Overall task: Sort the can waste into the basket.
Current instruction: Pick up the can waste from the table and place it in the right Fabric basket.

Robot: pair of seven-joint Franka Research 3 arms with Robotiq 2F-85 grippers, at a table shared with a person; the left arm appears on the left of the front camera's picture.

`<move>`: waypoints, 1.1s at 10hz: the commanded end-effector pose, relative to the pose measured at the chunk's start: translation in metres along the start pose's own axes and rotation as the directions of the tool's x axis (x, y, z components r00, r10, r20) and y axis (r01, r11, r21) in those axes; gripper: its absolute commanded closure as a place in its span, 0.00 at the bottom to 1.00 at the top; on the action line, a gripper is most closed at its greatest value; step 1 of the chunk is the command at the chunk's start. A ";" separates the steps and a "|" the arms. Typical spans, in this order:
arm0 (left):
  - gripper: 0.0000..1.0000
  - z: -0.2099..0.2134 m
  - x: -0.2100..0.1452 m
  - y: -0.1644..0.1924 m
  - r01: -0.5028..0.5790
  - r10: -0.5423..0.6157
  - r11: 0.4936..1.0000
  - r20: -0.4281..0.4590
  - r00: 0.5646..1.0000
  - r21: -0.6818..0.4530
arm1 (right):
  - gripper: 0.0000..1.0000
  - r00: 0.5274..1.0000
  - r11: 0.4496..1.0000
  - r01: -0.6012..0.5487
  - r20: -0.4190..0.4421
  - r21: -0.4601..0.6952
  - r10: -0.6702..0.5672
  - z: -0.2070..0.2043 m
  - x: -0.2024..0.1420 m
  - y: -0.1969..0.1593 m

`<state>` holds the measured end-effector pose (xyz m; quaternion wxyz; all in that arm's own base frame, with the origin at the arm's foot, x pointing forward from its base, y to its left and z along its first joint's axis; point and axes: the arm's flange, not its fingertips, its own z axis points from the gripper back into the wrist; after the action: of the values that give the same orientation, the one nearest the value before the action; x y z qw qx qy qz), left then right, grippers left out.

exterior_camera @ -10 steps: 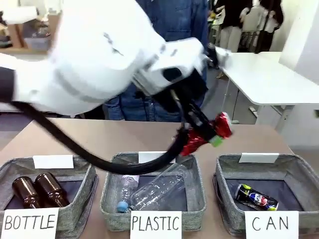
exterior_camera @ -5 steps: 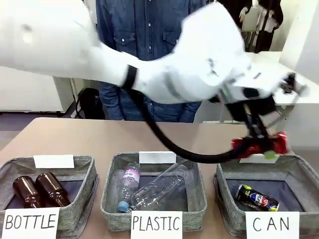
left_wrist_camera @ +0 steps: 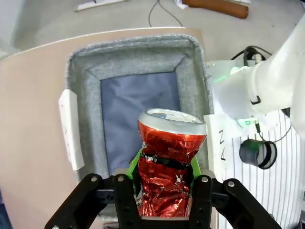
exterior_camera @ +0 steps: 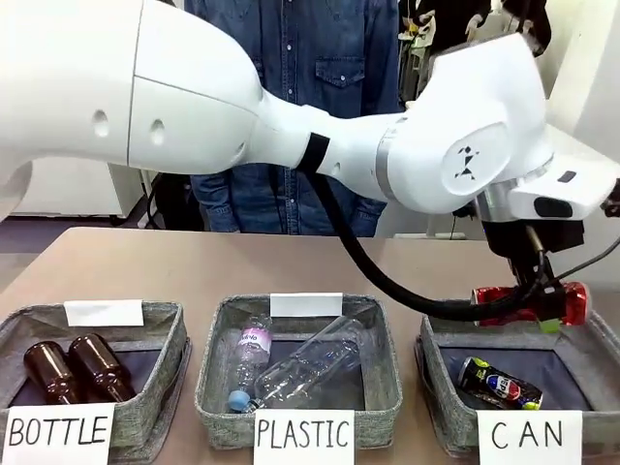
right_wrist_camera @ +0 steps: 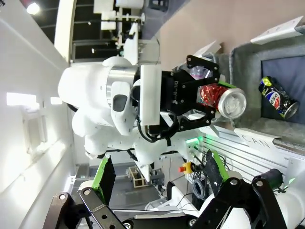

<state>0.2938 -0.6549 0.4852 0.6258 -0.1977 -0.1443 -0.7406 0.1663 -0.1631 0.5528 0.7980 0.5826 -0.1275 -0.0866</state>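
Carried rightward from above the PLASTIC basket (exterior_camera: pixel 298 368), red can (exterior_camera: pixel 529 303) now over the CAN basket (exterior_camera: pixel 589 341), clamped in left jaws (left_wrist_camera: pixel 164 179), black can (exterior_camera: pixel 498 384) lying inside, right jaws (right_wrist_camera: pixel 157 183) spread wide.

Robot lab; labelled sorting baskets (exterior_camera: pixel 303 387)

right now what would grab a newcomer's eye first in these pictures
The big white left arm sweeps across the whole table, its fingers shut on a crushed red can held over the basket signed CAN at the right end. A dark printed can already lies inside that basket. From the left wrist, the red can hangs above the basket's dark floor.
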 end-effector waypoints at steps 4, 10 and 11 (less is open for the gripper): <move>0.60 0.008 0.002 -0.002 -0.022 0.024 0.998 -0.038 0.999 0.063 | 0.00 1.000 1.000 -0.018 0.013 0.006 0.018 0.000 0.002 -0.001; 0.00 0.001 0.006 -0.002 0.043 -0.039 0.997 -0.070 0.997 0.068 | 0.00 1.000 1.000 -0.018 0.013 0.006 0.018 0.000 0.002 -0.001; 0.00 0.000 0.005 -0.001 0.040 -0.036 0.997 -0.069 0.997 0.060 | 0.00 1.000 1.000 -0.018 0.013 0.006 0.018 0.000 0.002 -0.001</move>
<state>0.2919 -0.6557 0.4862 0.6202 -0.1542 -0.1517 -0.7540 0.1661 -0.1633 0.5528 0.7979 0.5825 -0.1280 -0.0872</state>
